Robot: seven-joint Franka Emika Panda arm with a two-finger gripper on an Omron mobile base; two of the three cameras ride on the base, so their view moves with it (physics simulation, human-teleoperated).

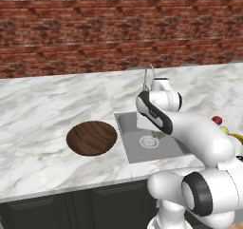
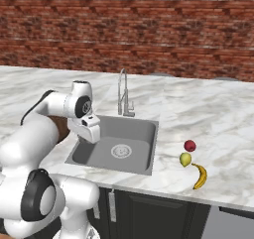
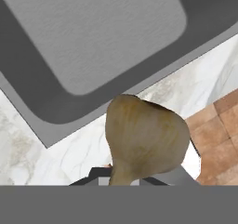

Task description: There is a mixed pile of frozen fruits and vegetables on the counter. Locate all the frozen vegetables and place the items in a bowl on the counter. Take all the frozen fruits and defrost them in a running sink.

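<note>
pale beige lump (image 3: pixel 146 141) clamped in the gripper (image 2: pixel 93 136) above the sink's (image 2: pixel 141 129) left rim.
bowl (image 1: pixel 91 137) on the counter (image 1: pixel 38 109) left of the sink; red ball (image 2: pixel 189 145), yellow-green oval (image 2: pixel 185 159) and banana (image 2: pixel 200 176) lie right of it, near the counter's front edge.

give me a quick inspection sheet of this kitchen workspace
surface: white marble counter, steel sink set in it, no water seen running
job's things: brown bowl left of sink, nothing in it; red fruit, yellow-green piece and banana right of sink; beige lump held over the sink's edge
clutter: nothing seen
grippers: gripper shut on the beige lump
cables: nothing seen
surroundings: faucet, brick wall, dark cabinets
</note>
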